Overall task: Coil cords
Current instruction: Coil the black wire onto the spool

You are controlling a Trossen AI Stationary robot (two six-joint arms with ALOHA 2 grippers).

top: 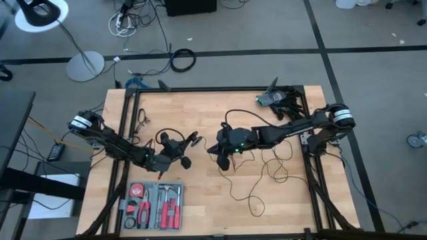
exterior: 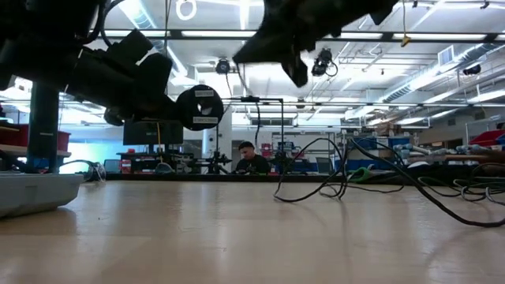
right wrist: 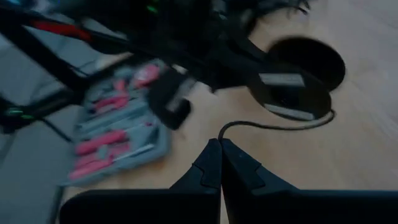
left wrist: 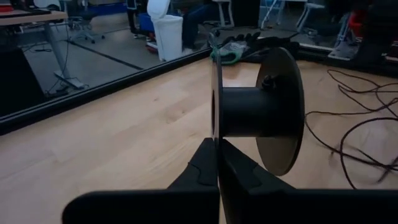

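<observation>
Winding step: left gripper (left wrist: 217, 163) clenched on spool (left wrist: 258, 112) flange, right gripper (right wrist: 219, 163) pinching cord (right wrist: 273, 126). Next: wrap cord around the hub.

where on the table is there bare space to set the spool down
Bare wood lies along the far edge between the left frame rail and the clutter at the right corner. Crowded: the loose cord near right, the tool kit near left.
</observation>
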